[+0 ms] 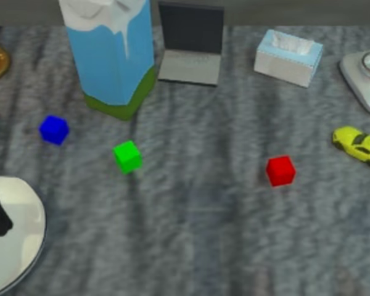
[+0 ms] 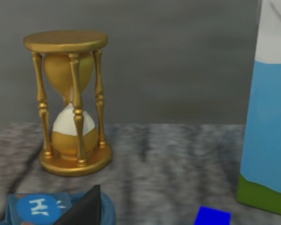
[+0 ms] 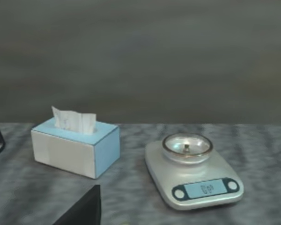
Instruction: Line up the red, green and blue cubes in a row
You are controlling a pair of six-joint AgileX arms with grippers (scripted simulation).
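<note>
Grey mottled bench point(image 1: 203, 222) carries three cubes, well apart: blue cube point(image 1: 53, 129) near left edge, green cube point(image 1: 127, 156) just right of it and nearer front edge, red cube point(image 1: 280, 170) right of centre. Carton point(image 1: 111, 52) at back edge. Both arms parked; jaw state cannot tell

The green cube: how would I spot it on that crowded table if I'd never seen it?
Find the tall blue-and-white carton at the back left. Just in front of its green base sits the green cube, alone on the grey cloth. The blue cube lies to its left, the red cube far off to its right.
</note>
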